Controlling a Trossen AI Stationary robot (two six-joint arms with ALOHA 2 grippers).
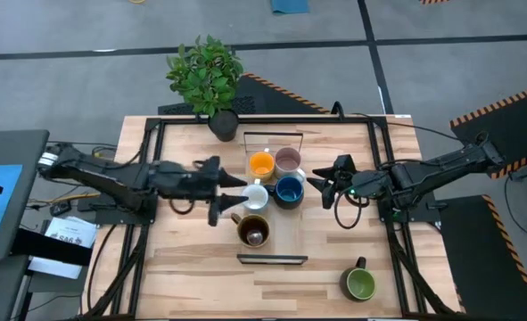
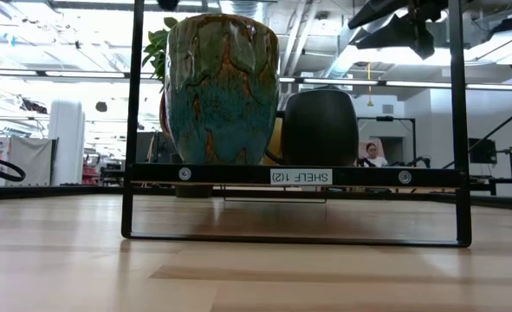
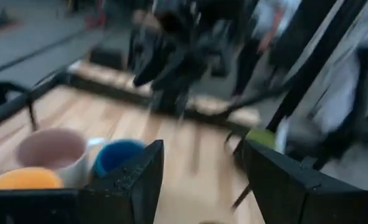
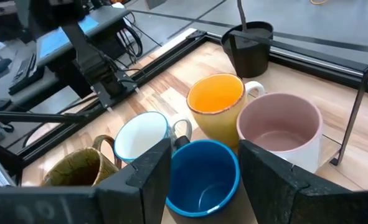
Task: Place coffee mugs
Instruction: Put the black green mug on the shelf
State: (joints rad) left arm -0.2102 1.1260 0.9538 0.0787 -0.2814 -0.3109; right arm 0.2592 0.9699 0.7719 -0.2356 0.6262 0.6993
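Five mugs stand clustered at mid-table: orange mug (image 1: 261,164), pale pink mug (image 1: 288,160), white mug (image 1: 255,196), dark blue mug (image 1: 289,190) and brown mug (image 1: 252,230). The green mug (image 1: 359,283) stands alone near the near right corner. My left gripper (image 1: 230,194) is open just left of the white mug, with nothing between its fingers (image 3: 143,180). My right gripper (image 1: 322,184) is open just right of the blue mug (image 4: 202,177); its fingers frame that mug in the right wrist view without touching it.
A dark pot (image 1: 223,123) with a leafy plant stands at the table's far edge, left of centre. A thin wire frame (image 1: 272,135) stands behind the orange and pink mugs. A low black shelf frame (image 1: 272,259) stands before the brown mug (image 2: 221,87). Bare wood lies near left.
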